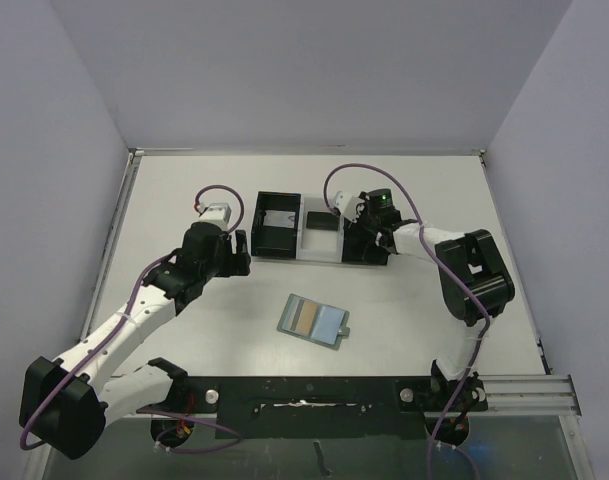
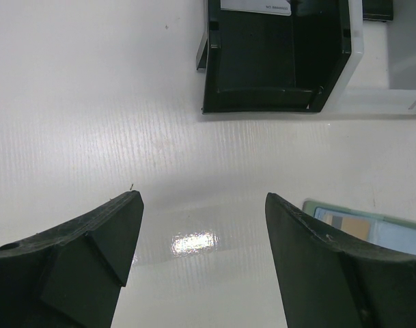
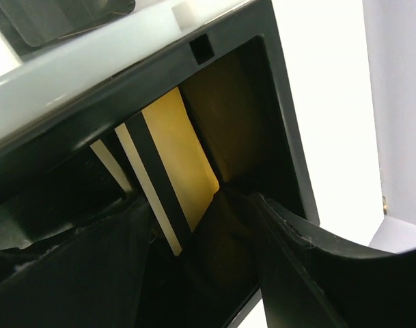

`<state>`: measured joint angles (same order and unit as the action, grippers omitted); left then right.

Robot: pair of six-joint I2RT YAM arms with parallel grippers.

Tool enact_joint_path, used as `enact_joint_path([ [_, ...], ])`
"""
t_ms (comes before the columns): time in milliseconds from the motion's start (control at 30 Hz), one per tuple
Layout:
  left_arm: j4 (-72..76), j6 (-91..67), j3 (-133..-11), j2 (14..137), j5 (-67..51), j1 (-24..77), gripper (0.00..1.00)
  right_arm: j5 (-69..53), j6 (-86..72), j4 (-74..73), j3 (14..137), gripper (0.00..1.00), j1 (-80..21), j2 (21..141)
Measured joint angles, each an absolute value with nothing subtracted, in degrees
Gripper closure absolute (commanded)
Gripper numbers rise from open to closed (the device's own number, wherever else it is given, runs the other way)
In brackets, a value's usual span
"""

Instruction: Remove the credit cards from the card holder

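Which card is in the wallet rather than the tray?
The tan card, tucked in the open wallet's left pocket. The yellow card and the white card sit in the tray's end compartments.

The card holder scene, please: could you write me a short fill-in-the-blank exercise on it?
1. The card holder lies ____ on the table.
2. The right gripper is at the tray's ____ compartment.
3. The card there is ____ with a black stripe.
4. The left gripper holds ____.
Missing words: open; right; yellow; nothing.
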<state>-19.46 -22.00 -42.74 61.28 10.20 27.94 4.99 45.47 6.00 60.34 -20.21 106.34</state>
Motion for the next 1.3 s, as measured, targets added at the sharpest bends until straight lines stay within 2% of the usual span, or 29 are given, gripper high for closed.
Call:
enact_joint_path([
  [633,-19.44,-21.82,-42.68,61.28,8.93,27.94,0.29,1.58,42.15,1.63,60.53,0.36,-19.9,104.42],
  [967,-19.42,-21.85,-42.68,61.28,8.6,27.94,0.29,-1.02,31.35,10.55,56.47,0.33,-20.29,87.57],
  [1167,-19.49,-21.85,-42.68,61.23,8.49,27.9,0.29,-2.66,14.72,17.69,47.31,0.22,-21.32,72.07],
  [1233,-19.51,-21.85,-42.68,61.19,8.6,27.88,0.29,-2.81,9.19,17.93,45.89,0.13,-21.67,67.9],
  [1267,-19.53,-21.85,-42.68,61.17,8.73,27.9,0.29,-2.79,6.22,17.8,45.52,0.04,-21.78,65.89],
  [1300,-19.55,-21.85,-42.68,61.17,8.8,27.88,0.29,-2.66,2.98,17.5,45.34,0.02,-21.8,64.01],
])
